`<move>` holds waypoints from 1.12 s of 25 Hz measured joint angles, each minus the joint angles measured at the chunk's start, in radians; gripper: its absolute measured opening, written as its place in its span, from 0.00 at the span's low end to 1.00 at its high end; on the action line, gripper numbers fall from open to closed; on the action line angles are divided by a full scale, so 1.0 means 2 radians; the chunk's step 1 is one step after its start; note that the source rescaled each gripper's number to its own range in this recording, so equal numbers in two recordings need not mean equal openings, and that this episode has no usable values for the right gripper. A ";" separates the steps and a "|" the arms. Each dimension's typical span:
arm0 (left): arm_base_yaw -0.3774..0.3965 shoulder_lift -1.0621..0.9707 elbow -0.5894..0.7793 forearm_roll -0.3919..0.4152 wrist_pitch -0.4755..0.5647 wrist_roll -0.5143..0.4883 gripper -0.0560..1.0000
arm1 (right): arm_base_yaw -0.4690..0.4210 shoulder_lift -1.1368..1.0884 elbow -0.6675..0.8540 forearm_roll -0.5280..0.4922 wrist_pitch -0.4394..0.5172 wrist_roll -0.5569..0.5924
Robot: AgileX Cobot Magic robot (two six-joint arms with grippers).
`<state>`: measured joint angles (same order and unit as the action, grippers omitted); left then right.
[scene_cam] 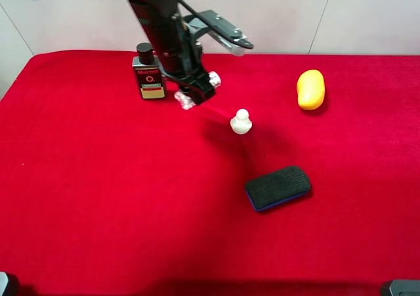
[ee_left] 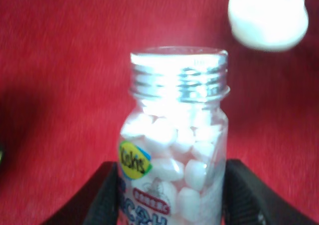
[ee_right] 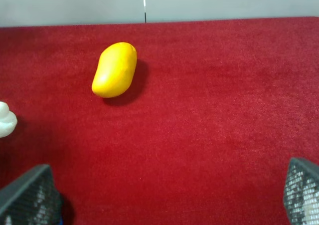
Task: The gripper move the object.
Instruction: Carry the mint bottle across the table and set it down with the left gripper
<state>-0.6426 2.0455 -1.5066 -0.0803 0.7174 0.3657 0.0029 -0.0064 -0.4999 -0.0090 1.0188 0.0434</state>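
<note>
The object, a small clear bottle of white pills (scene_cam: pixel 212 80) with a silver threaded neck, is clamped between my left gripper's (scene_cam: pixel 197 89) dark fingers. It is held tilted just above the red cloth, right of the black pump bottle. In the left wrist view the bottle (ee_left: pixel 174 135) fills the middle, and the left gripper (ee_left: pixel 174 200) shows a black finger (ee_left: pixel 102 197) on each side of it. My right gripper (ee_right: pixel 164 200) is open and empty over bare cloth. It is out of the exterior high view.
A black pump bottle (scene_cam: pixel 149 73) stands just left of the held bottle. A small white duck figure (scene_cam: pixel 241 122) sits to its front right, also in both wrist views (ee_left: pixel 269 15) (ee_right: pixel 6 119). A yellow mango (scene_cam: pixel 310 89) (ee_right: pixel 114 69) lies at the back right. A black eraser (scene_cam: pixel 277 188) lies in the middle.
</note>
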 joint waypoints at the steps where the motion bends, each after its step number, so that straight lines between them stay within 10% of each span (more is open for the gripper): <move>1: -0.002 0.010 -0.012 0.000 0.001 0.000 0.05 | 0.000 0.000 0.000 0.000 0.000 0.000; 28: -0.014 0.120 -0.085 -0.013 -0.045 -0.016 0.05 | 0.000 0.000 0.000 0.000 0.000 0.000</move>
<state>-0.6703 2.2853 -1.6775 -0.1058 0.6277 0.3333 0.0029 -0.0064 -0.4999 -0.0080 1.0188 0.0434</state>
